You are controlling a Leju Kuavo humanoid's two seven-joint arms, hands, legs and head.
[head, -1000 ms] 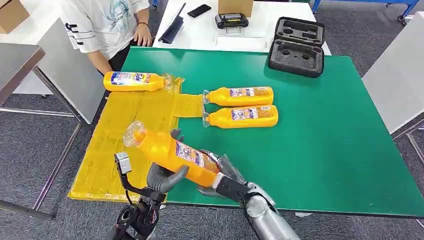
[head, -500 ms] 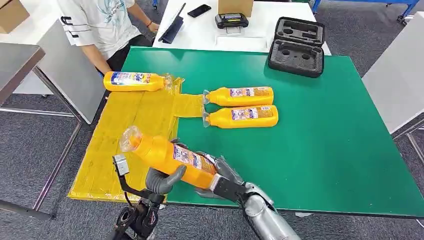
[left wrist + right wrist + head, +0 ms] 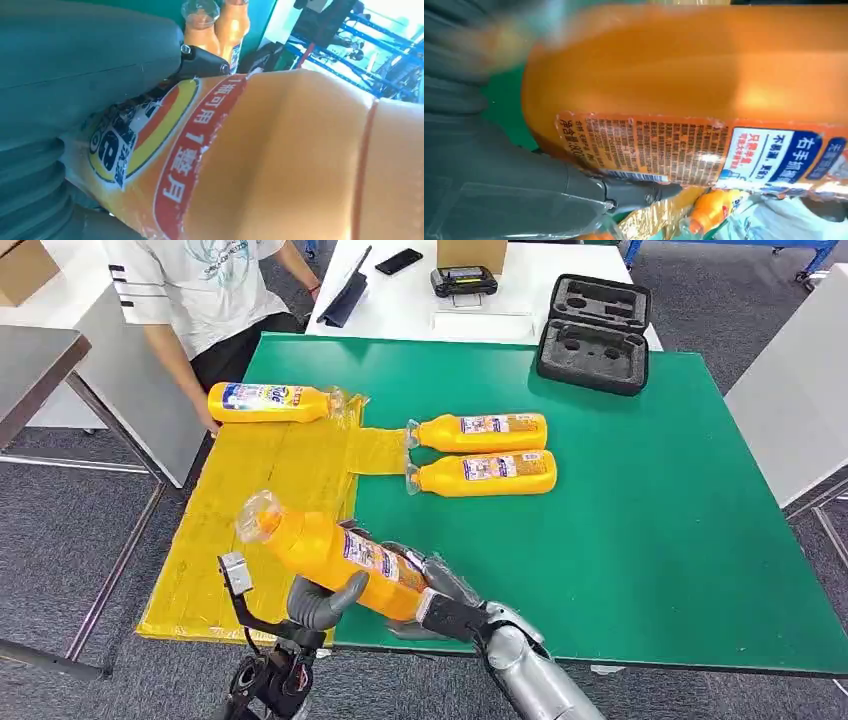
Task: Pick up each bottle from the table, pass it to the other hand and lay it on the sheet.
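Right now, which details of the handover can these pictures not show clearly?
- Head view: the orange plastic bottle hides most of the right hand.
- Left wrist view: the left hand and the bottle's label hide the grip.
- Right wrist view: the bottle's upper part is blurred.

Orange bottles (image 3: 483,432) with blue-and-white labels, yellow sheet (image 3: 270,490), green table (image 3: 660,490), black foam case (image 3: 594,332).

Lab or workshop: grey carpet tiles (image 3: 60,540), foam-lined equipment case (image 3: 594,333), blue racking (image 3: 385,45) (left wrist view).
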